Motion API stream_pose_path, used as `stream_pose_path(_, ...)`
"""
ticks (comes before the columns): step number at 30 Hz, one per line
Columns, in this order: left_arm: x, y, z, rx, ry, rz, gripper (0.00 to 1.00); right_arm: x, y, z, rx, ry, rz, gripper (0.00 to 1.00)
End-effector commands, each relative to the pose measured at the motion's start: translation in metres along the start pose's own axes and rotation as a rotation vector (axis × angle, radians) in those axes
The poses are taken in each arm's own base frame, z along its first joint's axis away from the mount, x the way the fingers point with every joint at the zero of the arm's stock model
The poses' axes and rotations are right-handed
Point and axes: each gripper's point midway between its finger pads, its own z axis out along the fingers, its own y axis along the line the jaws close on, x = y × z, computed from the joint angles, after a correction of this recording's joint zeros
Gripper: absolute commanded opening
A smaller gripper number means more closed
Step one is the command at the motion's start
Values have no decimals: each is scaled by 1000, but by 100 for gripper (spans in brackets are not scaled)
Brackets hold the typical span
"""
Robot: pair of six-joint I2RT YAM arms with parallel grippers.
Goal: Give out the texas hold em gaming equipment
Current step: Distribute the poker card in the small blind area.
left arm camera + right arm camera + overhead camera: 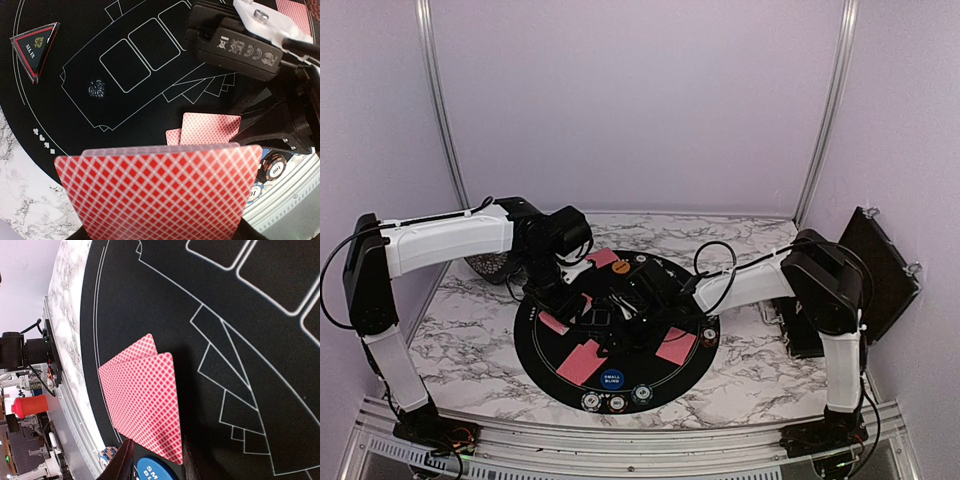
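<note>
The step in hand looks like the deal of hole cards. The left gripper (160, 233) is clamped on the deck (160, 190), which it holds low over the left part of the mat (260, 340), backs up. The right gripper (157, 444) hangs over a pair of cards (142, 395) that lies overlapped on the mat, just beside the blue button (152, 471). Its jaws stand apart, one on each side of the pair's near corner, and the cards look flat on the mat, not pinched. That reads as a release.

In the top view another hand (675, 345) lies on the right side of the mat and more cards (603, 258) at the far side, so the round seems well along. Chips (617, 403) sit at the mat's near rim.

Next, the right gripper should rise straight up so that it does not drag the top card. Then it must reach the deck and take one card only.
</note>
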Motion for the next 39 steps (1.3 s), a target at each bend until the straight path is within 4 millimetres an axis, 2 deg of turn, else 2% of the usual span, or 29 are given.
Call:
stream_pose_path(1, 0, 0, -8, 9, -23, 7, 57, -9, 24, -10, -1, -32, -64, 32)
stream_pose_path(27, 4, 2, -7, 4, -18, -3, 57, 1, 42, -11, 37, -43, -126, 39)
stream_pose_path(39, 3, 2, -5, 3, -17, -1, 57, 2, 41, -18, 70, -60, -130, 43)
